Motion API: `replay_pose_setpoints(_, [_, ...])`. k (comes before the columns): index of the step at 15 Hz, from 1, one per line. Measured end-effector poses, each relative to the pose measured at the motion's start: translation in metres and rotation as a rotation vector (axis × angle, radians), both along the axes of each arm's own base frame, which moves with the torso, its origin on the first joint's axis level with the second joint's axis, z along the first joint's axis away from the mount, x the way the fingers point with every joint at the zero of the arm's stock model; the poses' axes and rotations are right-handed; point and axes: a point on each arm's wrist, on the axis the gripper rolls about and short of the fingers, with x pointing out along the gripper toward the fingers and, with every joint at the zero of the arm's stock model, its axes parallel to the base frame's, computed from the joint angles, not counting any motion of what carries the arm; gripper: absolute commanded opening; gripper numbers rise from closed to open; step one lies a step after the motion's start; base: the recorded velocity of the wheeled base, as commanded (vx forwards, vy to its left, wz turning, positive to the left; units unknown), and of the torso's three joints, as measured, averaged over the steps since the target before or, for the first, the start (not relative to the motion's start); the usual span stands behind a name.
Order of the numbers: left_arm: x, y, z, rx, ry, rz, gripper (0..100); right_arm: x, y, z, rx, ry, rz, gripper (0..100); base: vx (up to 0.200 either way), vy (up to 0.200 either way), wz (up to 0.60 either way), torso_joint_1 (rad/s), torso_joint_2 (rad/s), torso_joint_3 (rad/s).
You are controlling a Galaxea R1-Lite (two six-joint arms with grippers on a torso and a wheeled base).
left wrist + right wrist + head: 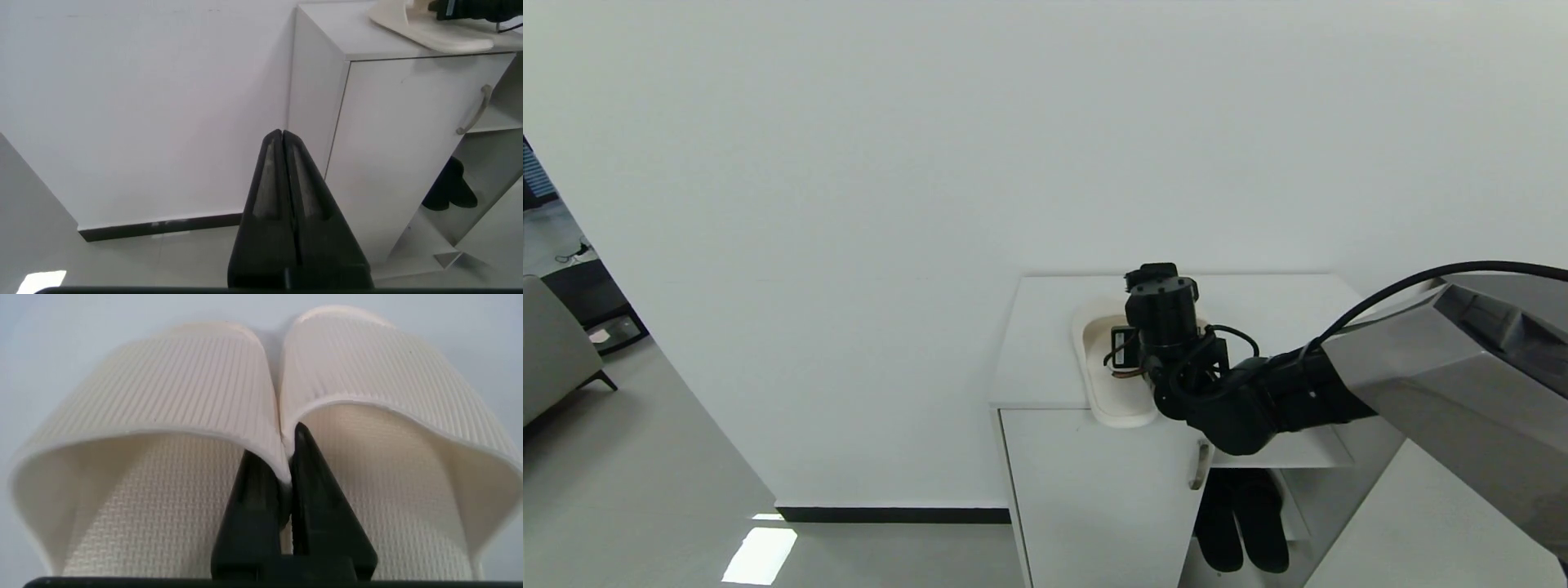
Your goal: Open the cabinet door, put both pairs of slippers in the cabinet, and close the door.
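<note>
The cream slippers lie paired on the cabinet top, one end overhanging the front edge. Judged light, soft and flexible; the ribbed straps offer grip, best where the inner edges meet. The right gripper is clamped on that seam. The black slippers sit inside. The left gripper is closed, empty.

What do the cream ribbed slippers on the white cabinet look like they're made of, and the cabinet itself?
The cream ribbed slippers look like soft moulded foam or rubber, matte: fine ribs on the straps, embossed weave on the footbeds. The white cabinet is likely painted or laminated board, smooth and matte: flat panels, crisp edges, no visible grain.
</note>
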Motion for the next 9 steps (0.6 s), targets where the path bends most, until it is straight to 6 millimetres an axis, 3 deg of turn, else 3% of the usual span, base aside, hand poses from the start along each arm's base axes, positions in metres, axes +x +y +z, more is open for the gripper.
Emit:
replay_pose_setpoints(4, [0.000, 0.000, 0.000, 0.000, 0.000, 0.000, 0, -0.028, -0.005, 0.002, 0.014, 0.038, 0.154, 0, 0.000, 0.000, 0.00, 0.000, 0.00, 0.000])
replay_pose_setpoints(9, [0.000, 0.000, 0.000, 0.000, 0.000, 0.000, 0, -0.096, -0.043, 0.013, 0.042, 0.018, 0.398, 0, 0.000, 0.000, 0.00, 0.000, 0.00, 0.000])
